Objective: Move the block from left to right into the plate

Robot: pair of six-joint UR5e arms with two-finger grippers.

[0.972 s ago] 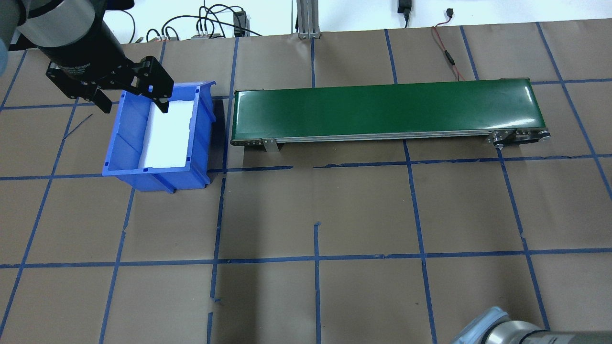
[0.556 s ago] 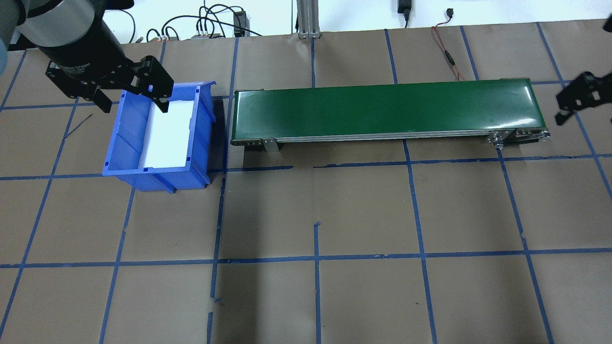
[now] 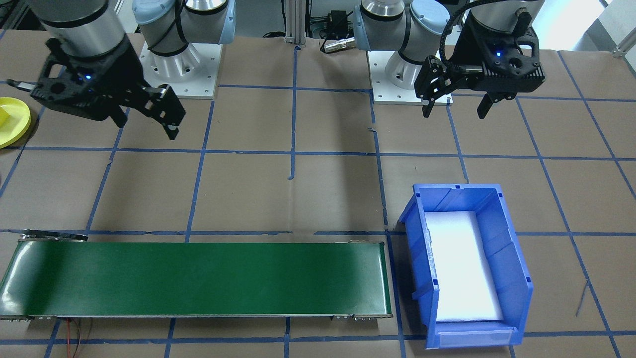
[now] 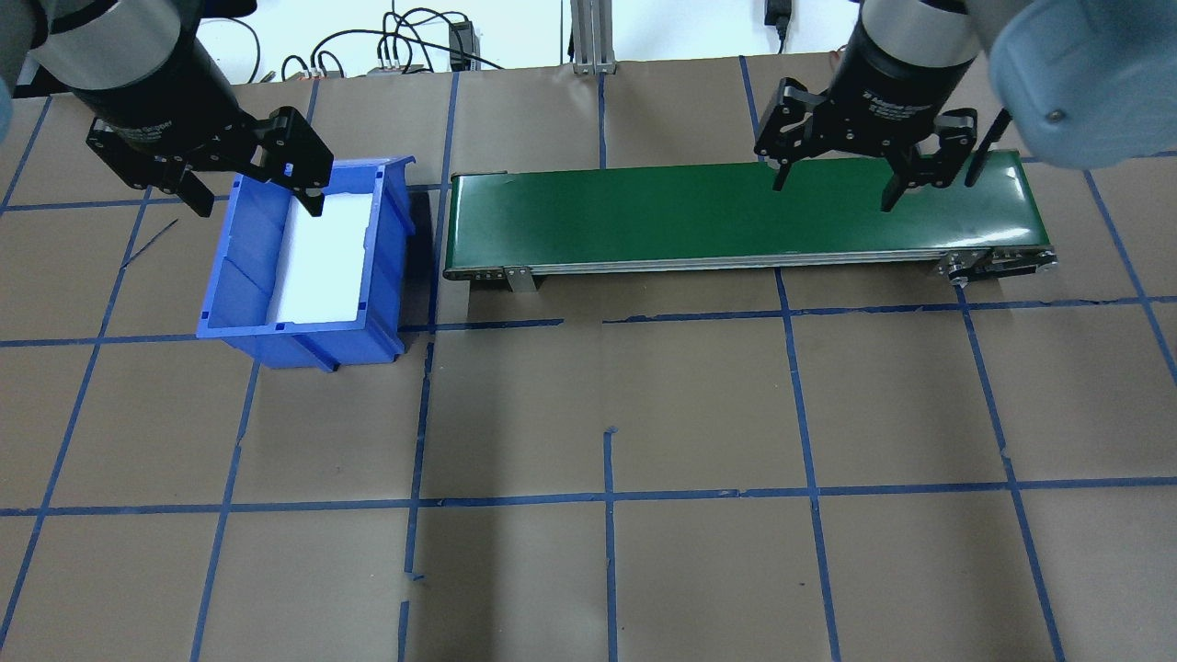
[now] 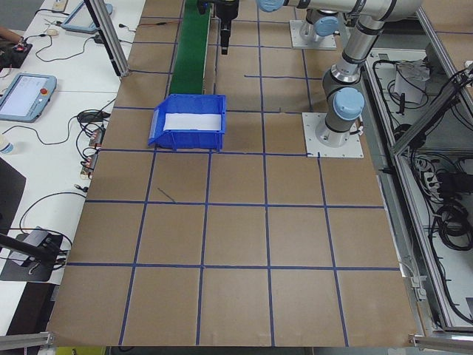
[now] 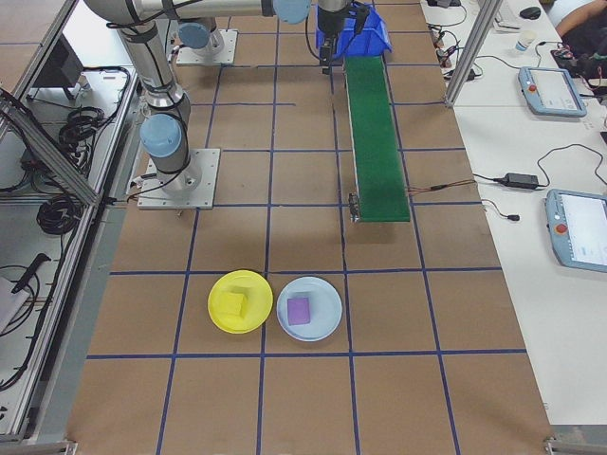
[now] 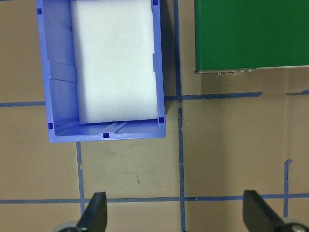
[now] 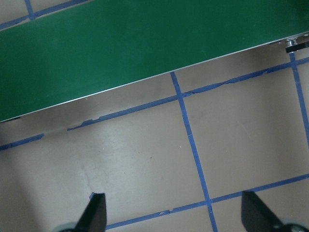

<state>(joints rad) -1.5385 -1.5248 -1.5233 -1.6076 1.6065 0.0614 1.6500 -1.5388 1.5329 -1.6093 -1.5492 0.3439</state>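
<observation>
The yellow plate (image 6: 239, 301) lies on the table beyond the belt's right end, and its edge shows at the side of the front view as plate (image 3: 10, 122). A yellow block (image 6: 235, 305) rests in it. My right gripper (image 4: 833, 190) hangs open and empty, high above the table near the belt's right part; it also shows as the right gripper (image 3: 145, 128) and the right gripper (image 8: 174, 217). My left gripper (image 4: 257, 198) is open and empty too, raised beside the blue bin; it appears again as the left gripper (image 3: 453, 113) and the left gripper (image 7: 176, 217).
A green conveyor belt (image 4: 736, 216) runs across the far middle of the table. The blue bin (image 4: 239, 276) at its left end holds only a white foam pad. A light blue plate (image 6: 322, 322) with a purple block (image 6: 299, 310) sits next to the yellow plate.
The right arm has swung in from the right edge to above the belt's right part. The left arm and the bin have not moved.
</observation>
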